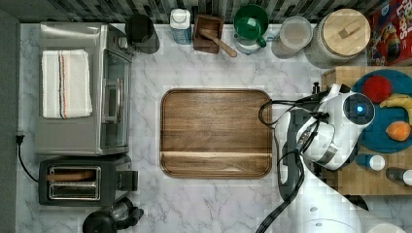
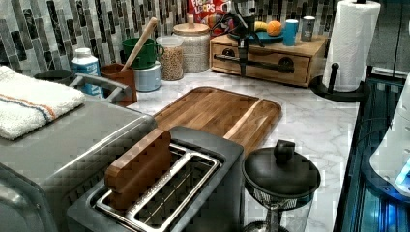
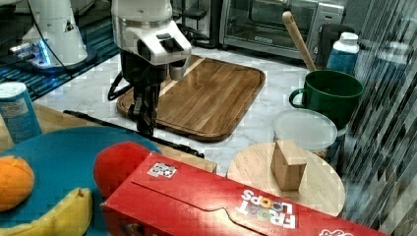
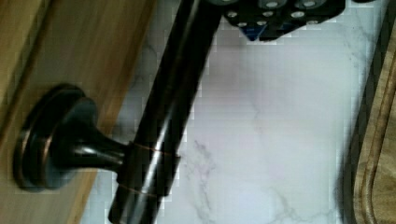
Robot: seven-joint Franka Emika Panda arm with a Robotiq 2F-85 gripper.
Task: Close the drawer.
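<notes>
The drawer's light-wood front [image 2: 270, 54] sits in the small cabinet at the back of the left view, looking flush or nearly flush with the cabinet body. A dark bar handle [image 2: 263, 64] runs across it. My gripper [image 2: 243, 71] hangs straight down right in front of that handle, near the left view's left end of it. In the right view the gripper [image 3: 146, 129] reaches down to the handle bar [image 3: 93, 119]. The wrist view shows the handle [image 4: 173, 93] and its round mount close up against the drawer front [image 4: 70, 51]. My white arm [image 1: 340, 126] covers the drawer from above.
A dark wooden cutting board [image 1: 216, 132] lies just beside the cabinet. A blue plate [image 1: 384, 141] with fruit sits on the cabinet top, with small bottles [image 1: 376, 161] alongside it. A paper towel roll [image 2: 350, 43] stands by the cabinet. Jars, a green mug [image 1: 251, 22] and a cereal box line the back wall.
</notes>
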